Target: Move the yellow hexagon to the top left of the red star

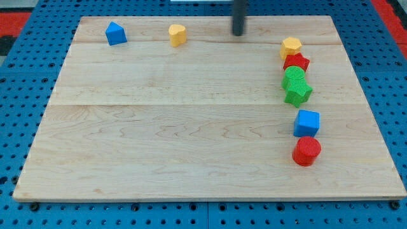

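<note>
The tool here is a plain dark rod, and my tip (238, 34) rests near the view's top edge of the pale wooden worktop (165, 127), a little right of centre. It has no jaws to open or close (it is only a straight stick), and it holds nothing; no block touches it.

Nearest on the view's left is a small yellow block (177, 34) of rounded shape, whose exact form I cannot make out. Further left along the same top edge sits a blue block (116, 33) with a peaked top, well apart from the tip.

To the view's right of the tip is the yellow hexagon block (291, 46), standing at the head of a column of blocks that runs down the worktop's right side. It is touching, or very nearly touching, the red star block (296, 62) just below it, lying above the star and slightly to its left.

Directly under the red star comes a green rounded block (294, 76), and pressed against that a green star block (298, 93). Then there is a gap, followed by a blue cube (307, 123), and just below it a red cylinder (307, 151), the two close together.

Around the worktop lies a blue perforated base (19, 121), with patches of red at the top corners.
</note>
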You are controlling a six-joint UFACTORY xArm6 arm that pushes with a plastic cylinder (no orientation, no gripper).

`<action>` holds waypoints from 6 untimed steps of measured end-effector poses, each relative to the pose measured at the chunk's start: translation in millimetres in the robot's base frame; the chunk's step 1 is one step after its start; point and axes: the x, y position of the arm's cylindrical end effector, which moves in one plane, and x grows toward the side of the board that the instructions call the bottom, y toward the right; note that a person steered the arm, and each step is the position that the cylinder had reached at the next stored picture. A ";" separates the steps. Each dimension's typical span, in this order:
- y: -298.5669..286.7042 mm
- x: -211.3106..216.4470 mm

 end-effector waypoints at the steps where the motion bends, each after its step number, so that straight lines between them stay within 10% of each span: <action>1: 123.7 4.9; 3: 121.3 68.5; 6: 10.2 37.1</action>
